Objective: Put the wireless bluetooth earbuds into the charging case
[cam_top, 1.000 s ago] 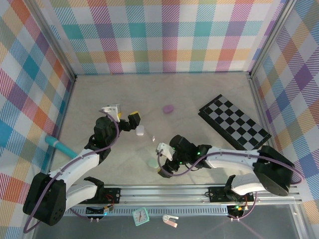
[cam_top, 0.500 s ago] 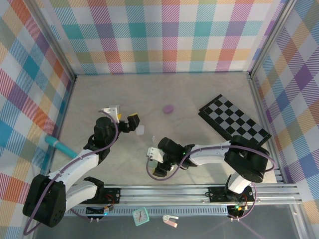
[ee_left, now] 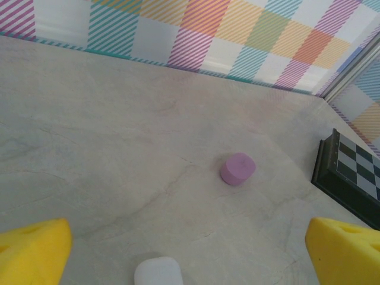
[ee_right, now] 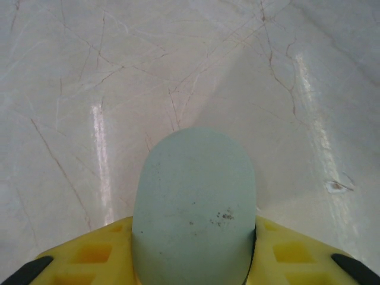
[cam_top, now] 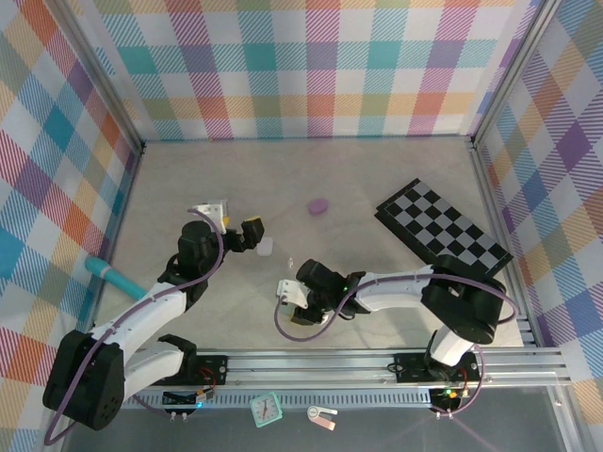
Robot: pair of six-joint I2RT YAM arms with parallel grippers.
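Right gripper (ee_right: 193, 252) pinches the mint case (ee_right: 193, 196) by its sides; looks light, hard, slick, could squirt out. Left gripper (ee_left: 190, 249) hangs wide open.

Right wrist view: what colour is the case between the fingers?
The case is pale mint green, clearest in the right wrist view.

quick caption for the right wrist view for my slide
The right hand grips a mint green case between its yellow pads on the pale veined table.
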